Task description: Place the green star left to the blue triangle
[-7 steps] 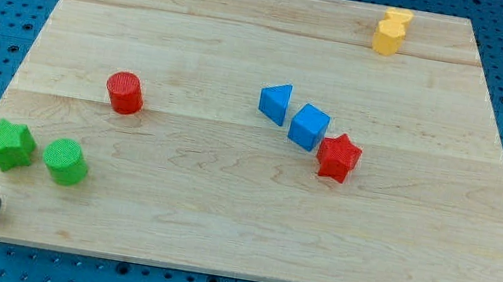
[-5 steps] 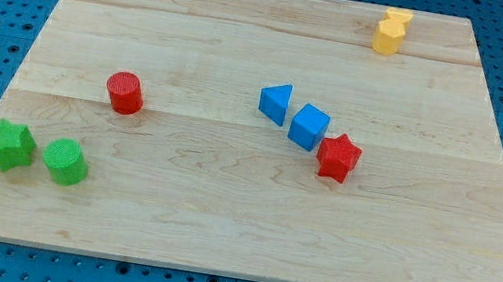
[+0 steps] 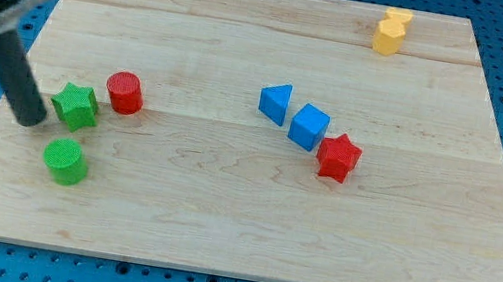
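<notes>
The arm ends in a bare rod with no pincer, so no open or closed state applies; the rod's tip [image 3: 30, 118] rests at the 9 o'clock side of the green star [image 3: 76, 105], touching or just beside it. The star lies near the red cylinder [image 3: 124, 93] at its 2 o'clock, with the green cylinder [image 3: 65, 161] at its 6 o'clock. The blue triangle [image 3: 276, 102] sits well apart toward 3 o'clock, followed by the blue cube [image 3: 308, 127] and red star [image 3: 338, 158].

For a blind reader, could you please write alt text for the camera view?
My tip touches the green star on its left, with the red cylinder just right of it and the blue triangle far right. A green cylinder sits below the star on the wooden board.
</notes>
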You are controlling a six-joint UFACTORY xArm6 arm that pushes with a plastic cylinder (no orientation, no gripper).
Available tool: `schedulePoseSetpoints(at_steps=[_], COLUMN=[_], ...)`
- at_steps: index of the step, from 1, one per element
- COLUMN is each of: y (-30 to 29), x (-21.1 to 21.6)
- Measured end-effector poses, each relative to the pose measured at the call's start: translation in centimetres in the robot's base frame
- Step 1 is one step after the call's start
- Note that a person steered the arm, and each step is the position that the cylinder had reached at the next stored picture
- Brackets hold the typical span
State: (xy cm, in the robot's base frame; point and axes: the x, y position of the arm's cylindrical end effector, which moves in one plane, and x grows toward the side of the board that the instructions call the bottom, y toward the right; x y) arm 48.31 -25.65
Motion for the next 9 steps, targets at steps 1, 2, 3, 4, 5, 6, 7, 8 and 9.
schedulePoseSetpoints(at_steps=[1,2,3,4,5,6,7,8,9], y=[1.7,6.6,12.5,18.2,20.8,16.7,13.1,13.4,14.6], x=[-1.4,-1.3,-2.5,-3.0,-3.0,-2.1,-2.9,-5.2,-5.3])
